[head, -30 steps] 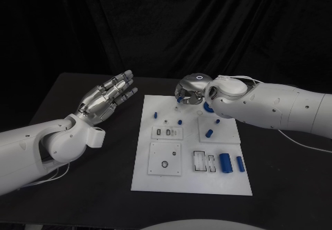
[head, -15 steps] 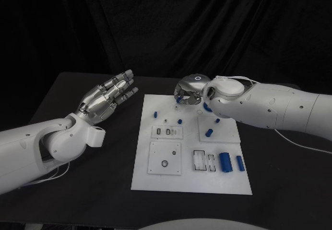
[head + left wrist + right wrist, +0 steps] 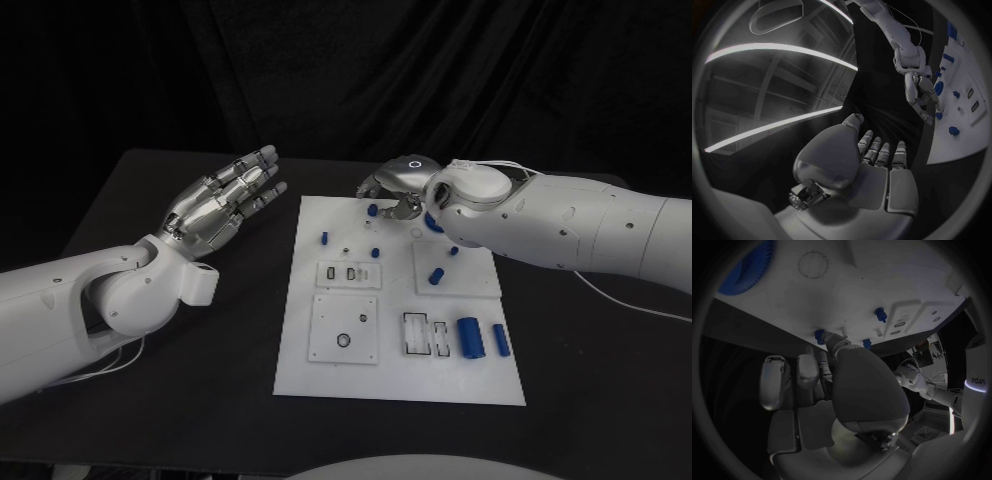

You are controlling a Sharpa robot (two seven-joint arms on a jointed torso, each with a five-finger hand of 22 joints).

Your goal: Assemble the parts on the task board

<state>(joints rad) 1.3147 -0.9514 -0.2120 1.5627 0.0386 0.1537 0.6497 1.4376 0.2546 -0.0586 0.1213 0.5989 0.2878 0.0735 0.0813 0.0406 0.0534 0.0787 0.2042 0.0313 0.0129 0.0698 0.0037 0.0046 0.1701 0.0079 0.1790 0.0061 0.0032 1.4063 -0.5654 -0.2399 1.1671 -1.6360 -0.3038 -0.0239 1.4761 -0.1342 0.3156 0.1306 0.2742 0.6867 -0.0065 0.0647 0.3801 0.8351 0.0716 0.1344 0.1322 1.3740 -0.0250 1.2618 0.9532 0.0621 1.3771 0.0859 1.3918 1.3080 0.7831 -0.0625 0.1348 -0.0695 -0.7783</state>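
Right hand (image 3: 397, 190) curled over task board (image 3: 397, 385) far edge, grip unclear; left hand (image 3: 224, 205) spread, holding nothing.

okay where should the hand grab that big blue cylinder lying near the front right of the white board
Probably from above, across its middle. The large blue cylinder lies flat on the task board, long axis running front to back, with a slimmer blue piece on its right, so fingers would close on its curved sides.

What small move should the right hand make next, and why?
Probably a short lift. The right hand is at the far edge of the board, its fingertips touching a blue part there, and they are opening. The left hand waits open, off the board.
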